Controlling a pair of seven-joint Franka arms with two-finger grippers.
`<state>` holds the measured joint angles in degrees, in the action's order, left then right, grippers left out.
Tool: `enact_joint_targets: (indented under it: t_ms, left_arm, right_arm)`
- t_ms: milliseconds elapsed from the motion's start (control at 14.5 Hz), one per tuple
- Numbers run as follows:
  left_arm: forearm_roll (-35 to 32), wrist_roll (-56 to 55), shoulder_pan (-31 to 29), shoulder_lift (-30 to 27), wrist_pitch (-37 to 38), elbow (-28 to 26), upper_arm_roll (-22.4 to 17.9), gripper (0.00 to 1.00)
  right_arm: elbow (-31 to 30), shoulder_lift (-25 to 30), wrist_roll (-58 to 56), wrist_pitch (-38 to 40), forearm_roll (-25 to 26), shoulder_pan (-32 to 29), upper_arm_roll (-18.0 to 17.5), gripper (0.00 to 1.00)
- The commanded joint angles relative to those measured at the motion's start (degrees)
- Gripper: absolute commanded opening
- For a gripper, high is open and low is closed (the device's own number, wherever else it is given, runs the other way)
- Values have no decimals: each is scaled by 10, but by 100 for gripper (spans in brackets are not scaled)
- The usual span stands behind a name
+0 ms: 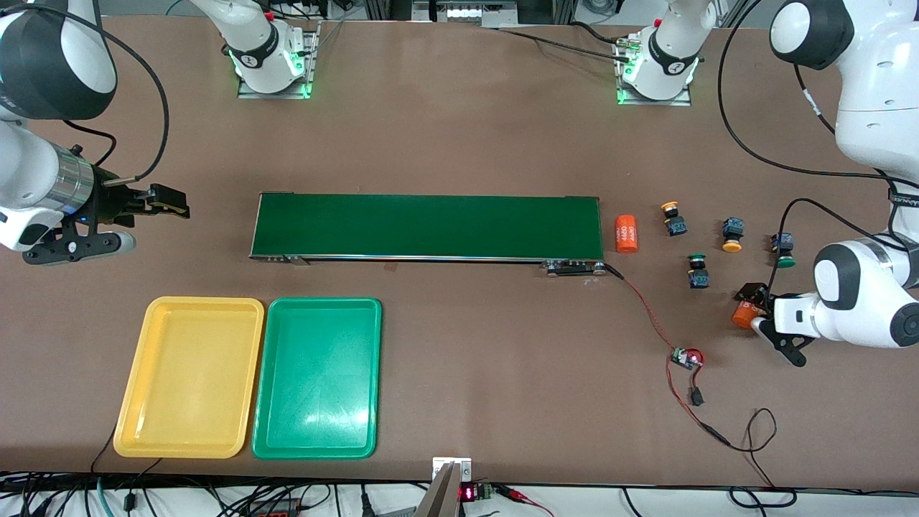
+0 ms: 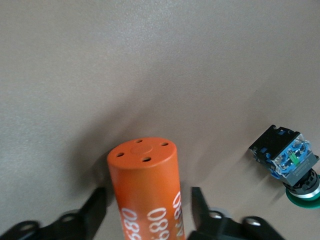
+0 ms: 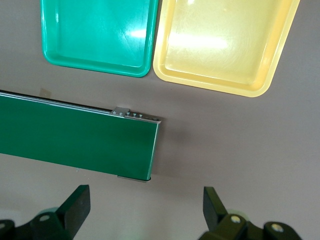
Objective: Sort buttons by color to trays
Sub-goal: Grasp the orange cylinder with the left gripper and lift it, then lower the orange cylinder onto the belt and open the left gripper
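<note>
Four buttons lie on the table off the conveyor's end, toward the left arm's end: two yellow-capped [image 1: 673,217] [image 1: 732,235] and two green-capped [image 1: 697,270] [image 1: 783,250]. My left gripper [image 1: 748,310] is low at the table, nearer the front camera than the buttons. Its open fingers [image 2: 95,210] straddle an orange cylinder with white print [image 2: 147,190] without touching it. One green-capped button [image 2: 290,162] shows beside it. My right gripper [image 1: 152,219] is open and empty above the table past the conveyor's other end. The yellow tray [image 1: 190,377] and green tray [image 1: 316,377] lie side by side, empty, also in the right wrist view [image 3: 225,45] [image 3: 97,35].
A long dark-green conveyor belt [image 1: 427,226] crosses the middle of the table. A second orange cylinder [image 1: 626,233] lies at its end beside the buttons. A red-and-black cable with a small circuit board [image 1: 686,357] runs from the conveyor toward the front edge.
</note>
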<state>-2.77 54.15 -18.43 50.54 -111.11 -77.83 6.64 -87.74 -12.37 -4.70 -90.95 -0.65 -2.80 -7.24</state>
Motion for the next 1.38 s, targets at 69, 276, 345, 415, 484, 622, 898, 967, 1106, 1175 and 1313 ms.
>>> enact_joint_targets:
  t_ms: [69,276,345,415,484,622,898,967,1106,1175,1313]
  left_arm:
    - [-13,55,1,-37,60,-4,23,0]
    - [-14,99,1,-59,87,-5,56,0]
    - [-15,99,2,-75,90,-14,66,0]
    - [-15,100,8,-86,99,-28,77,0]
    - [-16,101,12,-101,104,-49,91,0]
    - [-17,101,16,-148,86,-121,124,0]
    - [-39,102,16,-226,-17,-256,202,0]
    - [-39,103,16,-228,-27,-267,216,0]
    - [-43,104,16,-233,-25,-273,262,0]
    - [-56,103,19,-232,-24,-279,279,0]
    - [-80,103,40,-232,-25,-292,298,0]
  right_arm:
    - [6,0,0,9,-4,-4,-1,100]
    - [7,0,0,9,-4,-4,-1,100]
    - [7,0,-1,9,-4,-4,-1,100]
    - [7,0,-1,9,-4,-4,-1,100]
    - [6,0,-2,9,-4,-4,-1,100]
    - [6,0,-2,9,-4,-5,-1,100]
    - [6,0,-2,9,-4,-5,-1,100]
    - [7,0,-2,9,-4,-5,-1,100]
    - [6,0,-2,9,-4,-5,-1,100]
    - [6,0,-2,9,-4,-5,-1,100]
    - [6,0,-2,9,-4,-7,-1,100]
